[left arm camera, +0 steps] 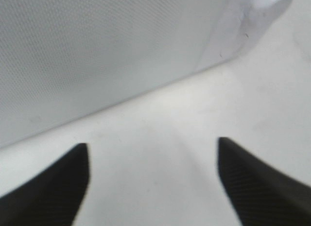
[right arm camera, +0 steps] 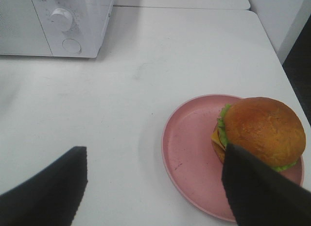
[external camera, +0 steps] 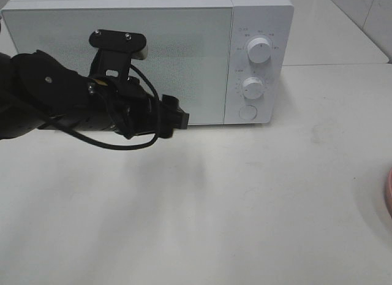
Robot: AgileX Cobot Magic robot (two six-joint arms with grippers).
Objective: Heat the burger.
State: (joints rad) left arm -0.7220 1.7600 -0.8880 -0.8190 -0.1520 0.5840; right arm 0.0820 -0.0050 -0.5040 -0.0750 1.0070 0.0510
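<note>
On the white counter point(external camera: 245, 205) the microwave point(external camera: 147, 52) stands far back, door closed. The left claw point(left arm camera: 153, 182), fingers apart, hovers before it. The burger point(right arm camera: 262, 131) sits on a pink plate point(right arm camera: 189, 153) far right, by the right claw point(right arm camera: 153, 187), fingers apart.

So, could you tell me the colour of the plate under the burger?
Pink flat round plate, clearest in the right wrist view.
</note>
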